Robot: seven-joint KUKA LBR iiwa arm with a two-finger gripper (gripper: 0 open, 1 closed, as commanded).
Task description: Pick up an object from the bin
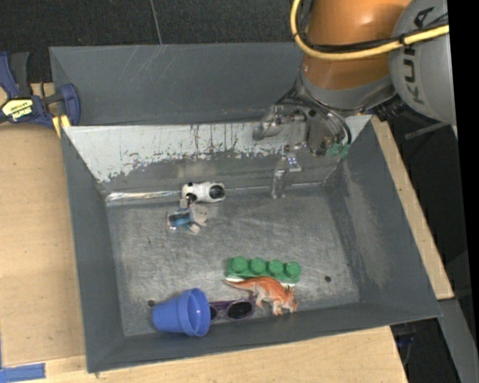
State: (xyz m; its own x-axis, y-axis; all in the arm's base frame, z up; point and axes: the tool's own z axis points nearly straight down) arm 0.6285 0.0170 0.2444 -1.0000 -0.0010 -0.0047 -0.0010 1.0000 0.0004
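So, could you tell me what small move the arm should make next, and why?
Probably a short shift toward the view's left, over the small black-and-white toy. The gripper hangs by the bin's far wall above bare floor; that toy lies nearest and apart, whereas the green block, orange dinosaur and blue cup crowd the near wall.

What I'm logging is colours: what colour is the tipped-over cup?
The cup is blue; camera view.

Arm (426, 37) in from the right, orange-covered wrist (350, 27) high, jaws hanging beneath, pointed downward.
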